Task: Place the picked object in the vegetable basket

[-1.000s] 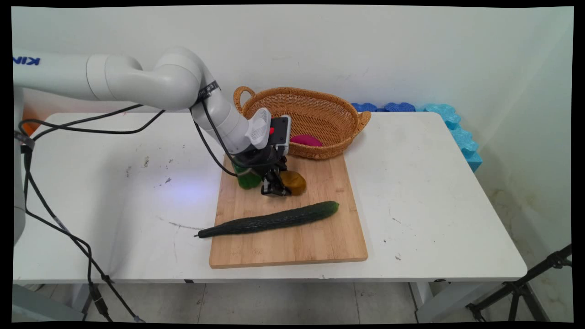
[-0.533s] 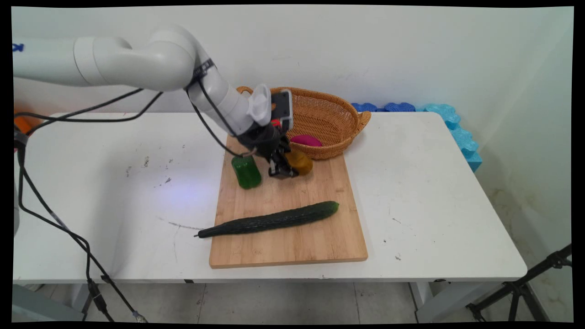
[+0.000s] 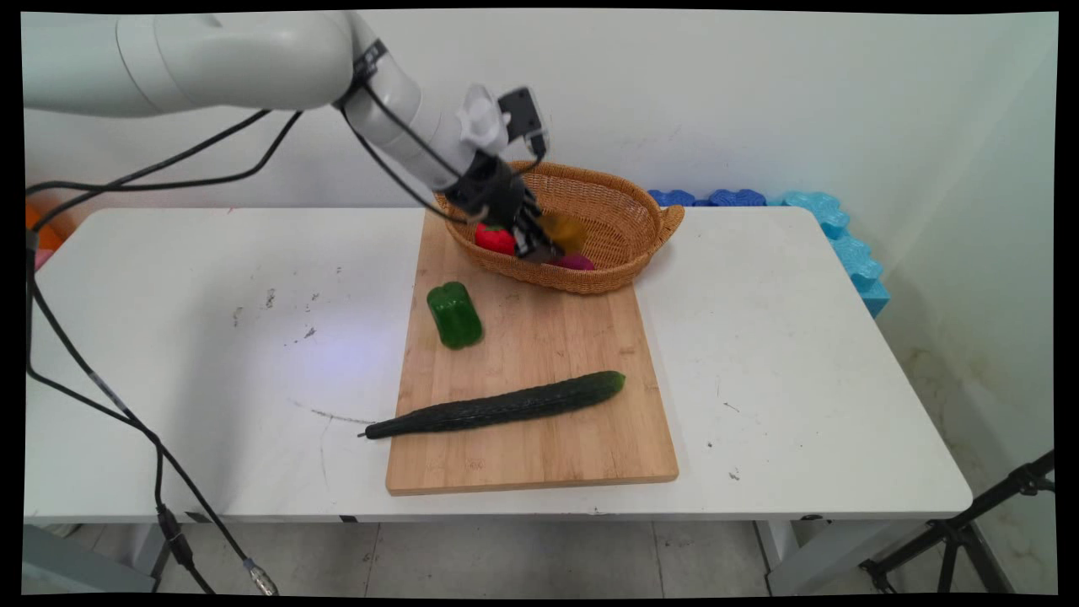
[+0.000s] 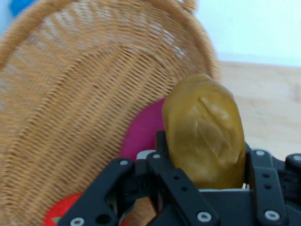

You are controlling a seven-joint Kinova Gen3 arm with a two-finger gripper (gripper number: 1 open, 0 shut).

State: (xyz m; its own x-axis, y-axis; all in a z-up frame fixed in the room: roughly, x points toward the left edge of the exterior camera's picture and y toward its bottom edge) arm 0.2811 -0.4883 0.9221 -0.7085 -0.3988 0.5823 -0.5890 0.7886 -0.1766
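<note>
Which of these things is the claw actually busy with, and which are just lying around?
Busy with: gripper, shut on the yellow-brown vegetable, held over the wicker basket.
Lying about: green pepper, cucumber, cutting board; red item and pink item in the basket.

Brownish-yellow potato (image 4: 204, 132), clamped in jaws, hanging over wicker basket (image 3: 620, 221)
</note>
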